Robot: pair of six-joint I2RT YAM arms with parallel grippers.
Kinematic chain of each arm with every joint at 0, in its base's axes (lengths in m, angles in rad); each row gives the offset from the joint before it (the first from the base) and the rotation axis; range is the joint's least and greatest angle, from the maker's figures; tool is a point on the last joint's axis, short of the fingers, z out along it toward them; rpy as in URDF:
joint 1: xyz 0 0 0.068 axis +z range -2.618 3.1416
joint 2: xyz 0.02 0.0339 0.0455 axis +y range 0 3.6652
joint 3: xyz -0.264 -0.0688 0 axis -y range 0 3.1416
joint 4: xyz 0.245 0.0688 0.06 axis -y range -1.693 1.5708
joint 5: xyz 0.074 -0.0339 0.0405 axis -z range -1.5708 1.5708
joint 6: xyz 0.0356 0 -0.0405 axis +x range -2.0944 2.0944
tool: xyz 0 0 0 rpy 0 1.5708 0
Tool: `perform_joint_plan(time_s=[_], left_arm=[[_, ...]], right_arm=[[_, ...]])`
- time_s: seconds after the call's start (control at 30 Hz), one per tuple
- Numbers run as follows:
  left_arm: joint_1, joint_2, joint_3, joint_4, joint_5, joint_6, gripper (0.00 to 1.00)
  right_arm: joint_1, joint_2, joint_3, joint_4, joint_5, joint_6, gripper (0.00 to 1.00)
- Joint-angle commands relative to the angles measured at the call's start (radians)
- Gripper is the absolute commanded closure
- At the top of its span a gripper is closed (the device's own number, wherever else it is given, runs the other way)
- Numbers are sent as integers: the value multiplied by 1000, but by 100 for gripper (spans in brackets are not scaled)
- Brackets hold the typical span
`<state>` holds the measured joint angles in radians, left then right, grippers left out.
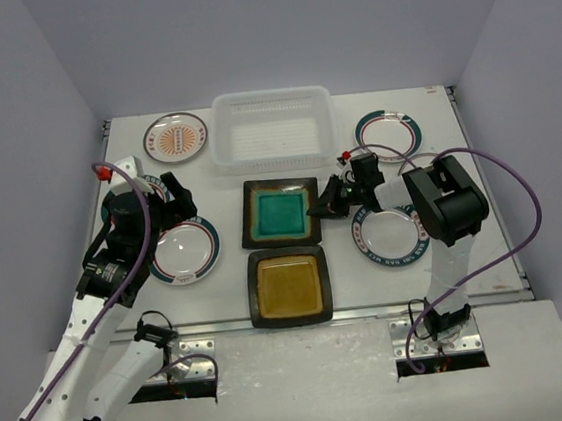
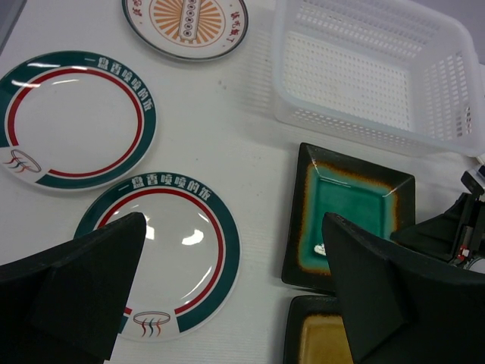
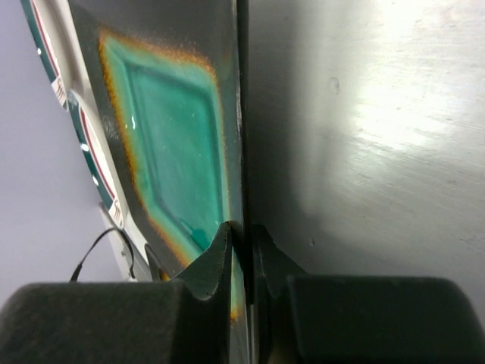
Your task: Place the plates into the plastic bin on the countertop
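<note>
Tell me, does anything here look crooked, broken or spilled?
Nothing stands out. The white lattice plastic bin sits upright and empty, the amber-centred square plate lies flat, and the right end effector simply pinches the rim of the teal-centred square plate.

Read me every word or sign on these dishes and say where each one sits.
"一盘香喷喷的饭": teal rim of the nearer teal-rimmed plate.
Same characters, it seems: rim of the farther teal-rimmed plate.
Orange sunburst plate: red characters, too blurred to read.
Upper right plate and lower right plate: rim lettering too small to read.
Teal square plate, amber square plate, plastic bin: no text.
</note>
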<state>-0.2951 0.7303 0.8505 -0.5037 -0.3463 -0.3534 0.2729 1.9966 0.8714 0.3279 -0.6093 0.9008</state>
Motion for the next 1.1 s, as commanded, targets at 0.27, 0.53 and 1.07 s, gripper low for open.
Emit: perform_joint_plan(time_s=[0.27, 0.53, 1.07], left_arm=[[-1, -25, -2, 47, 5, 2, 0], [-1, -29, -2, 48, 3, 2, 0], [-1, -35, -1, 45, -2, 2, 0]], right_arm=[[17, -47, -76, 198, -35, 131, 100], [17, -188, -139, 355, -136, 244, 100], [48, -389, -129, 399, -263, 345, 100]])
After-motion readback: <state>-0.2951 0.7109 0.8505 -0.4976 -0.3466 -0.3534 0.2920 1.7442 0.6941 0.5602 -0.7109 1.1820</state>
